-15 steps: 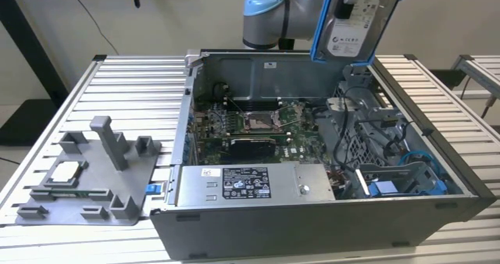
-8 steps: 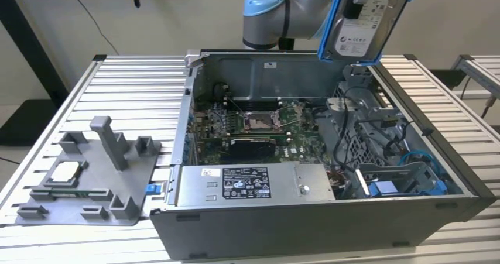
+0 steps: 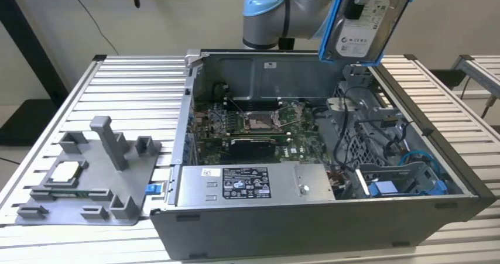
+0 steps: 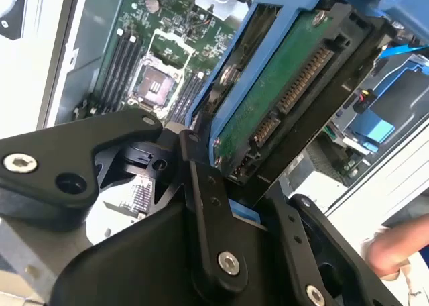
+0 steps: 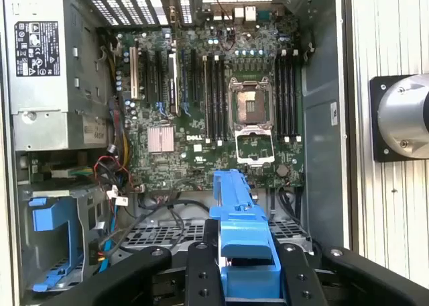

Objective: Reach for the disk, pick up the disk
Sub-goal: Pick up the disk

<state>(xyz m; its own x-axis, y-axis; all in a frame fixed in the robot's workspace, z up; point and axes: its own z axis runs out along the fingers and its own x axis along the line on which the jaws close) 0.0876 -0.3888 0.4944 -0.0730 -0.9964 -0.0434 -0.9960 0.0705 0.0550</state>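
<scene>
Exterior view: the disk (image 3: 365,24) hangs upright above the open computer case (image 3: 312,229), clear of its rear wall; silver face, white label, blue rails; I judge it rigid, fairly heavy and shock-sensitive, best held across the rails.
Second wrist view: the gripper (image 4: 248,178) is clamped on the disk (image 4: 268,105), green circuit board and connector facing the camera.
First wrist view: the disk's blue rail (image 5: 242,252) sits between the black fingers (image 5: 201,279), above the motherboard (image 5: 201,111).

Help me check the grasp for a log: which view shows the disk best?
The exterior view: the disk hangs above the open case, label facing out. The second wrist view shows its connector edge in the gripper; the first wrist view, its blue rail.
</scene>
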